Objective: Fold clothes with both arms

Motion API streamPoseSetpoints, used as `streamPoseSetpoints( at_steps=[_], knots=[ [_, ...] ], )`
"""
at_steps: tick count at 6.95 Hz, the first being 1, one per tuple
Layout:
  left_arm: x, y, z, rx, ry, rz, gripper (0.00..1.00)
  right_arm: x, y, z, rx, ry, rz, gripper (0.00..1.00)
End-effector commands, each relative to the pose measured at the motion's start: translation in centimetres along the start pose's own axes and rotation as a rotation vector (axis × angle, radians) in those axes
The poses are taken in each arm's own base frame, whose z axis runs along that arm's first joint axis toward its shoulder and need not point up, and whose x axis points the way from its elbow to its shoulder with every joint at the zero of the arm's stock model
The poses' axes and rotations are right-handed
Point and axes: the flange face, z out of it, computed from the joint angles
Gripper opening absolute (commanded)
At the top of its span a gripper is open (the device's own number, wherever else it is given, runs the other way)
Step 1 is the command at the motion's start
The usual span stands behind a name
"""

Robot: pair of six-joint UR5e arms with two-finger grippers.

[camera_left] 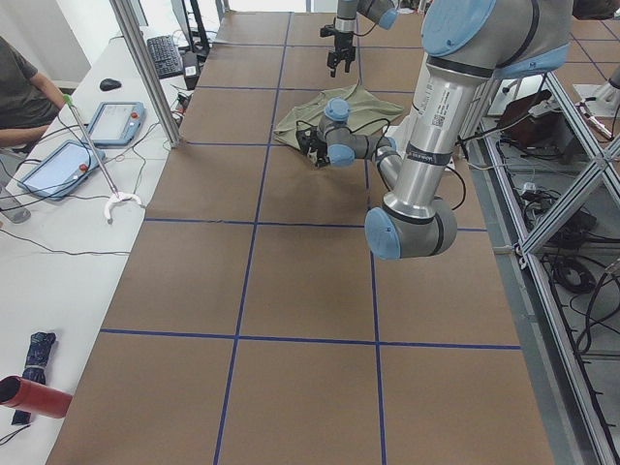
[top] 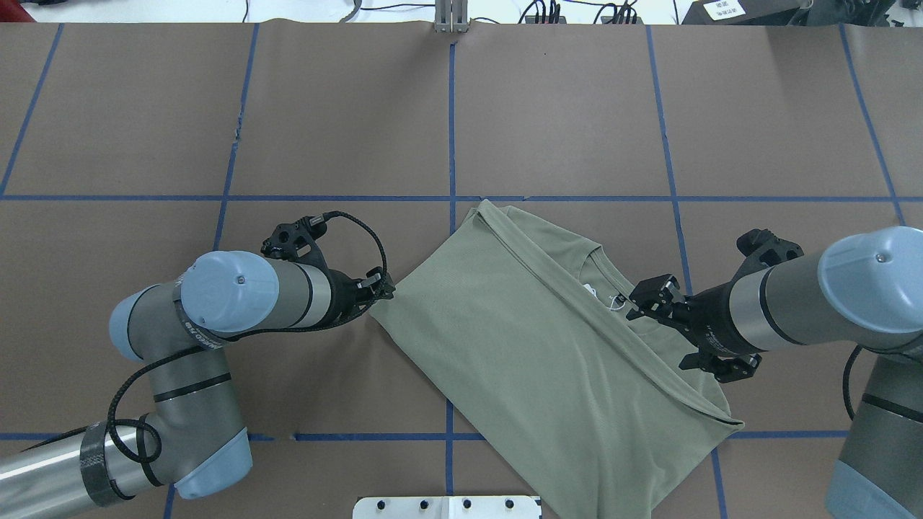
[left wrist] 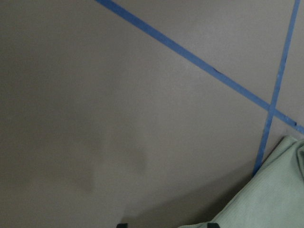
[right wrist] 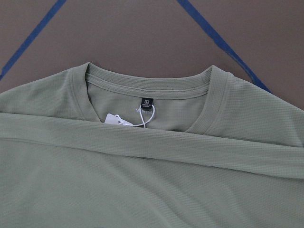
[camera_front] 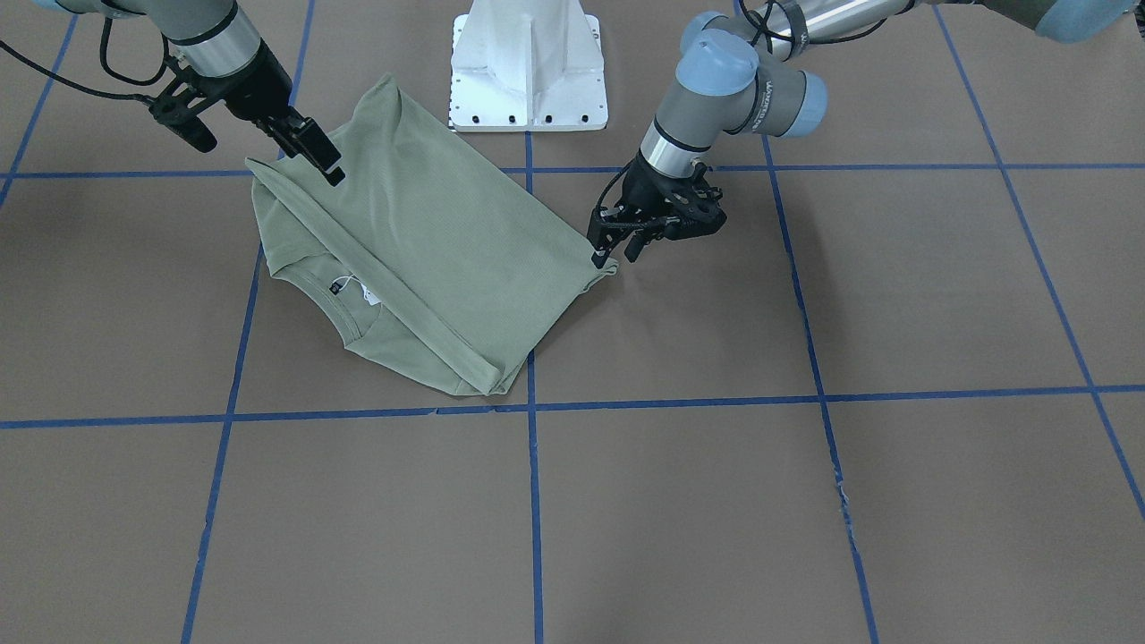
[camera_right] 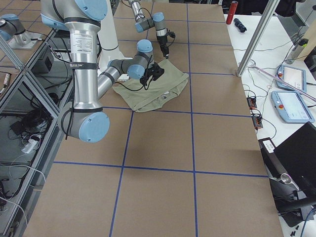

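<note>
The sage-green long-sleeved shirt lies partly folded on the brown paper-covered surface, left of centre in the upper half of the front-facing view, set diagonally across the blue tape grid. A long folded band of fabric crosses it just below the round collar, where a white tag and a black label show in the right wrist view.

The left tool sits at the shirt's right-hand corner in the front-facing view, low against the surface, its fingertips at the hem edge; whether it pinches the cloth or stands released I cannot tell. In the overhead view the same tool is at the shirt's left corner.

The right tool hangs over the shirt's upper left edge in the front-facing view, its fingers wide open and holding nothing, above the fabric. The white pedestal base stands at the top centre.
</note>
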Motion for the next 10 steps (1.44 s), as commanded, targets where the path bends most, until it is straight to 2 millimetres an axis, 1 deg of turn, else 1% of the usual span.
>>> streamPoseSetpoints(
  at_steps=[1, 2, 3, 4, 5, 6, 7, 8, 9, 10],
  knots=[
    [-0.2, 0.9, 0.5, -0.011, -0.007, 0.006, 0.64, -0.4, 0.0, 0.2, 0.0, -0.003, 0.0, 1.0],
    [-0.3, 1.1, 1.0, -0.014, -0.016, 0.009, 0.64, -0.4, 0.0, 0.2, 0.0, -0.003, 0.0, 1.0],
    [-0.4, 1.0, 1.7, -0.012, -0.025, 0.014, 0.63, -0.4, -0.1, 0.1, -0.002, -0.002, 0.001, 1.0],
    [-0.6, 0.8, 2.0, 0.004, -0.028, 0.023, 0.61, -0.4, -0.1, 0.1, -0.002, -0.002, 0.001, 1.0],
    [-0.3, 0.7, 1.9, 0.016, -0.019, 0.027, 0.54, -0.4, -0.1, 0.1, -0.002, -0.002, 0.001, 1.0],
    [-0.3, 0.7, 1.9, 0.016, -0.018, 0.027, 0.3, -0.3, -0.1, 0.1, -0.002, -0.001, 0.001, 1.0],
    [-0.3, 0.7, 1.9, 0.016, -0.018, 0.027, 0.02, -0.3, -0.2, 0.3, 0.0, 0.003, 0.003, 1.0],
    [-0.2, 0.7, 1.8, 0.017, -0.016, 0.043, 0.0, -0.2, -0.3, 0.5, 0.001, 0.005, 0.006, 1.0],
    [-0.1, 0.3, 1.6, 0.034, -0.013, 0.108, 0.0, -0.2, -0.3, 0.5, 0.001, 0.005, 0.006, 1.0],
    [0.0, -0.8, 1.4, 0.079, -0.009, 0.149, 0.0, -0.4, -0.2, 0.4, 0.0, 0.003, 0.011, 1.0]
  ],
)
